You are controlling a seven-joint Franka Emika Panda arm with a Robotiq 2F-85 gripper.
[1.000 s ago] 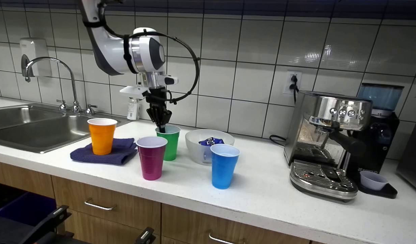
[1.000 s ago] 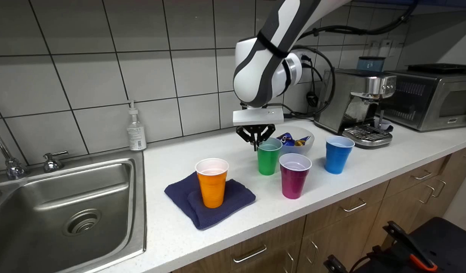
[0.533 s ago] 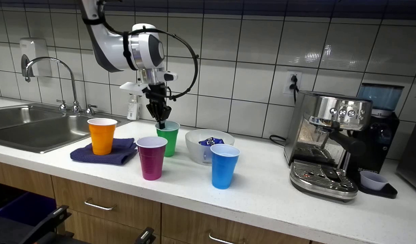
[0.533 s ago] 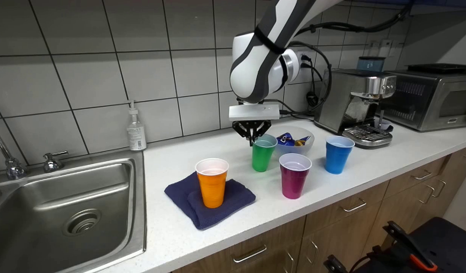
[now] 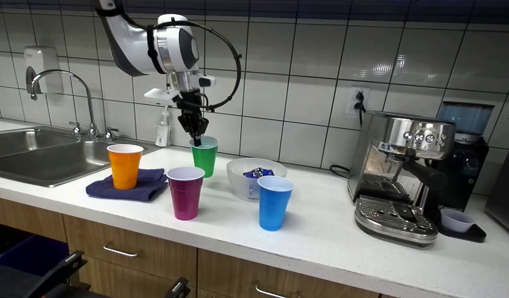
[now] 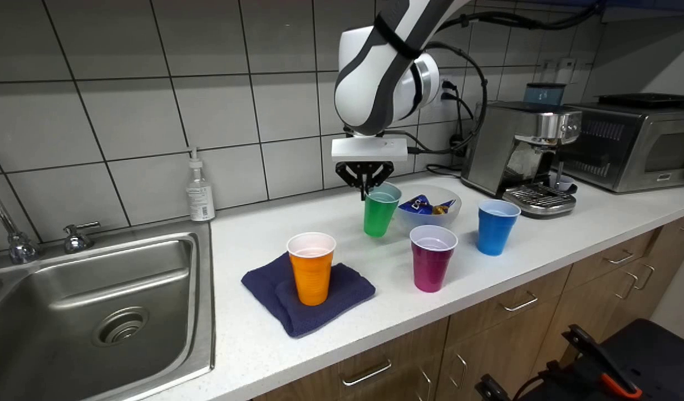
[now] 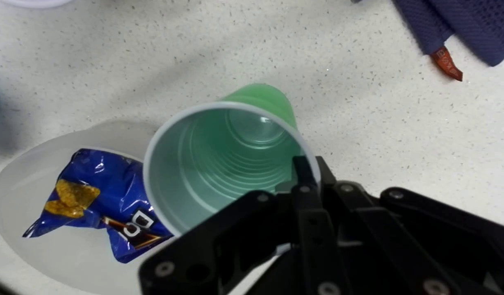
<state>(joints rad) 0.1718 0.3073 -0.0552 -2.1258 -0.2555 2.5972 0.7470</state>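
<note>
My gripper (image 7: 312,169) is shut on the rim wall of a green plastic cup (image 7: 258,98). One fingertip is inside the cup and one outside. In both exterior views the green cup (image 5: 204,160) hangs below the gripper (image 6: 364,195), slightly tilted, and looks raised off the counter. Close beside it is a frosted bowl (image 5: 237,178) holding a blue chip bag (image 7: 108,196). Nearer the counter's front stand a maroon cup (image 5: 186,198) and a blue cup (image 5: 274,207). An orange cup (image 6: 311,275) stands on a folded navy towel (image 6: 350,287).
A steel sink (image 6: 200,312) lies to one side, with a soap bottle (image 6: 200,195) near the tiled wall. An espresso machine (image 5: 397,165) and a microwave (image 6: 642,145) stand at the opposite end. Black equipment (image 6: 625,362) is in front of the drawers.
The arm has risen, carrying the green cup up and slightly toward the sink side. The grip stays shut. The other cups, the bowl and the towel have not moved.
</note>
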